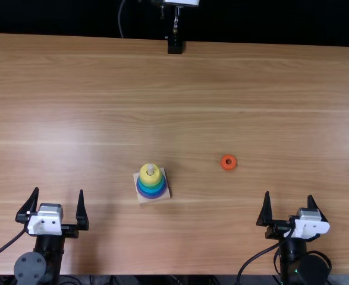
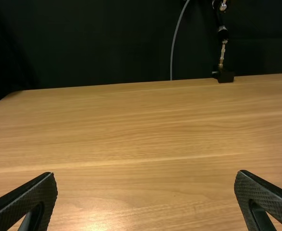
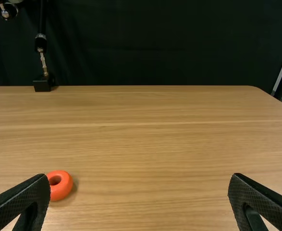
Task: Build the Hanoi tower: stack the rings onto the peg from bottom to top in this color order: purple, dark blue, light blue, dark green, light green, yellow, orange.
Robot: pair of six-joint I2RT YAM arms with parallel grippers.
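Here, a wooden table (image 1: 269,107), orange ring (image 3: 63,187) on it, dark curtain (image 3: 155,43) behind.

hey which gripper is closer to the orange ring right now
Right. The right gripper is to the right of the orange ring, nearer the robot's side; the left gripper is farther off, left of the stacked rings.
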